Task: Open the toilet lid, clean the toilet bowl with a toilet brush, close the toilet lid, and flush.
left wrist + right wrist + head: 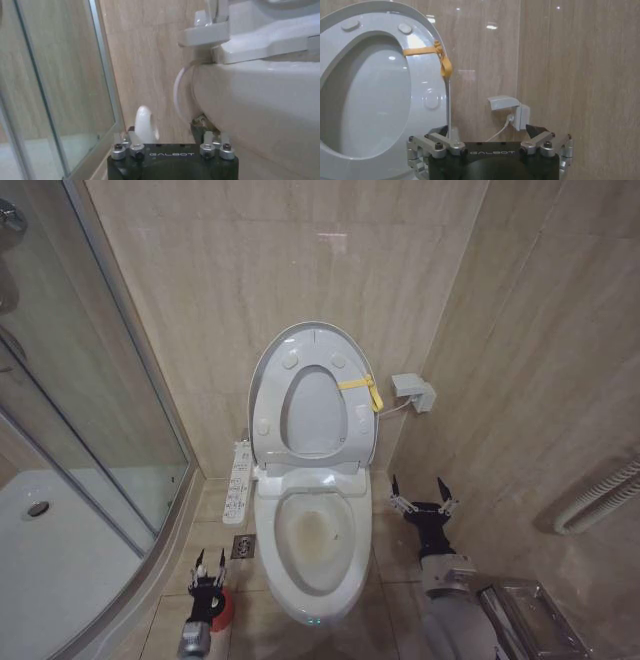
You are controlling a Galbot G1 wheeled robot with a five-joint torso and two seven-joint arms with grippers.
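A glass shower enclosure [90, 410] stands on the left, with a white shower tray [60, 570] and its round drain [38, 508] inside. On the beige tiled wall [200, 280] a grey socket box [413, 391] is mounted, and a white ribbed hose [600, 500] hangs at the right. A small floor drain [243, 546] sits in the floor tiles, and a shiny metal box [535, 620] is at the lower right.

Toilet lid [316, 340] raised upright against wall, toilet bowl [315, 530] open and stained below it, toilet brush [145, 122] white handle upright before my left jaws

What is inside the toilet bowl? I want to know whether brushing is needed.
The toilet bowl shows yellowish-brown staining around its small drain hole. The near inner wall is hidden by the rim.
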